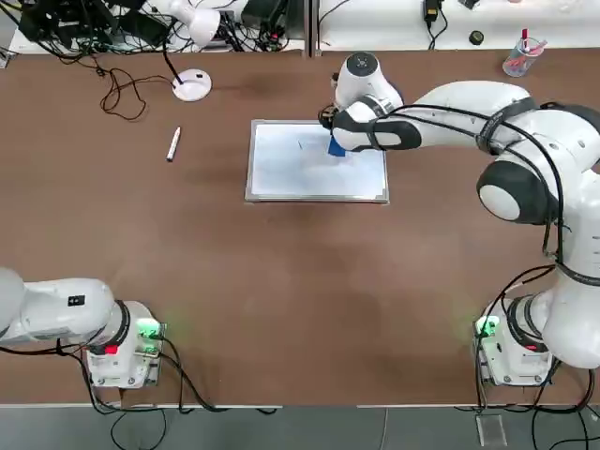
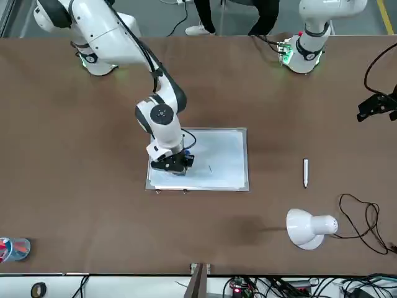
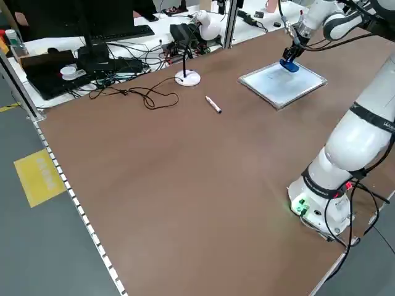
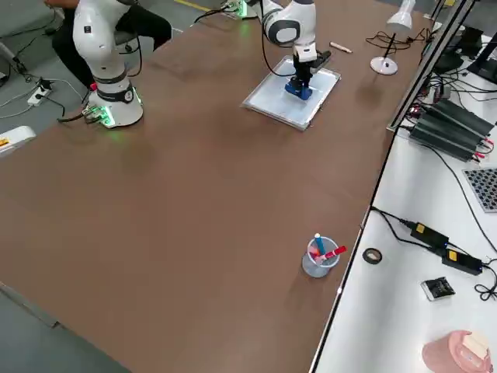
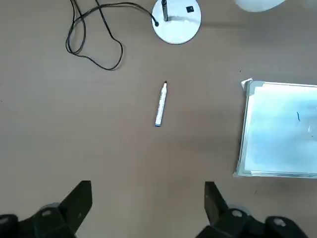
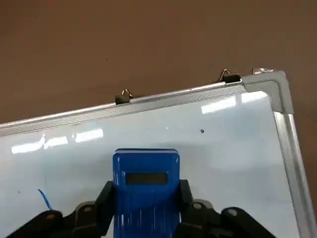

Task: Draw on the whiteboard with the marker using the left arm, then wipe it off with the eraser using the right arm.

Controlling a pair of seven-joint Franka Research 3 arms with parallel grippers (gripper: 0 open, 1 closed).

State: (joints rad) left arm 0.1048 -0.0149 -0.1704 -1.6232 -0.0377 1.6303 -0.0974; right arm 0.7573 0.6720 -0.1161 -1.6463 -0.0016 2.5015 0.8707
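Right gripper fingers clamped on one eraser, over far right part of one whiteboard; small blue mark on board beside eraser. Left gripper fingers apart, parked near-left above table. One marker on table, left of whiteboard.

Overhead, the right arm's wrist covers the far right part of the whiteboard, so only a sliver of the eraser shows beside it. In the right wrist view the eraser's near end is cut off by the picture's edge. The faint blue mark on the whiteboard is too small to read as any shape.
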